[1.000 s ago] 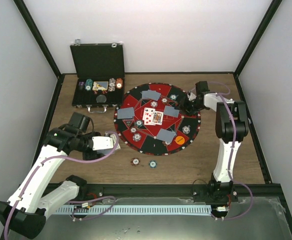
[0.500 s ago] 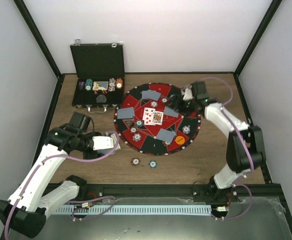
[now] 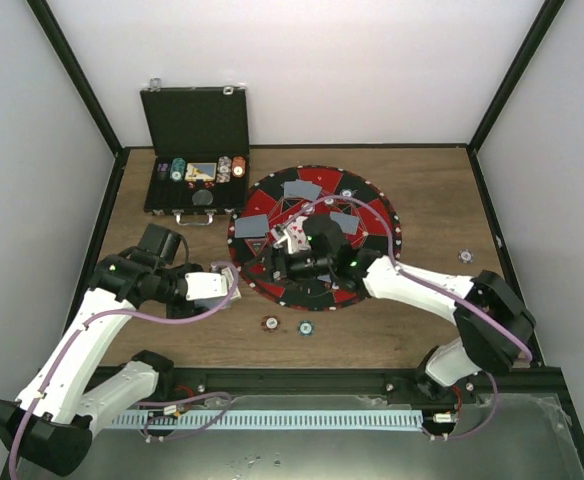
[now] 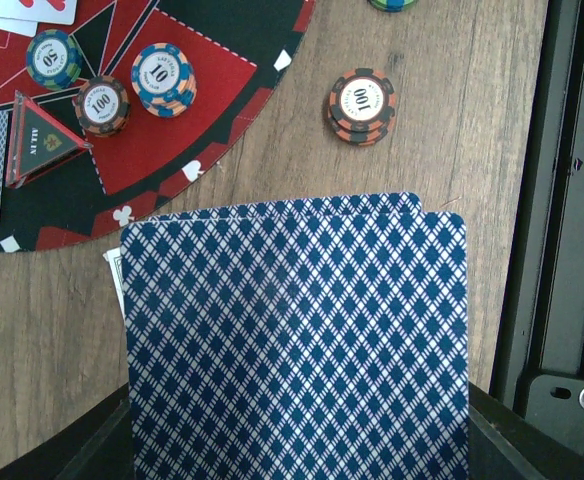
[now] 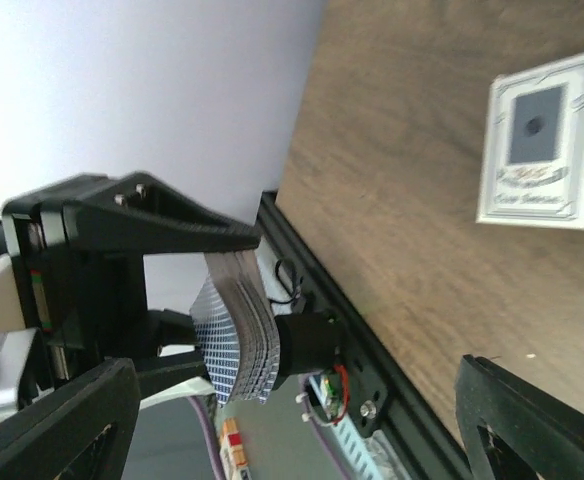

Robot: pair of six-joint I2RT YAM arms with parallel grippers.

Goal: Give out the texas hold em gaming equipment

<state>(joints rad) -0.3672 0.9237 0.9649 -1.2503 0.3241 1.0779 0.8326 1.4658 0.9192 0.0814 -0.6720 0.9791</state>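
Note:
My left gripper (image 3: 218,284) is shut on a deck of blue-checked playing cards (image 4: 297,340), held above the wood beside the mat's near-left edge. My right gripper (image 3: 274,265) reaches across the mat towards that deck. It is open and empty (image 5: 292,425), and the fanned deck edge (image 5: 240,335) shows between its fingers. Face-down cards (image 3: 302,189) and face-up cards (image 3: 298,236) lie on the round red-and-black mat (image 3: 372,205). Chip stacks sit on the mat (image 4: 162,78) and off it (image 3: 271,323) (image 3: 305,327) (image 4: 362,105).
The open black case (image 3: 194,125) with chips stands at the back left. One lone chip (image 3: 465,256) lies on the wood at the right. A white card box (image 5: 547,140) lies on the wood in the right wrist view. A triangular marker (image 4: 37,145) sits on the mat.
My right arm has swung from the mat's far right edge across to its near left side, ending close to the deck. My left arm has held still with the deck.

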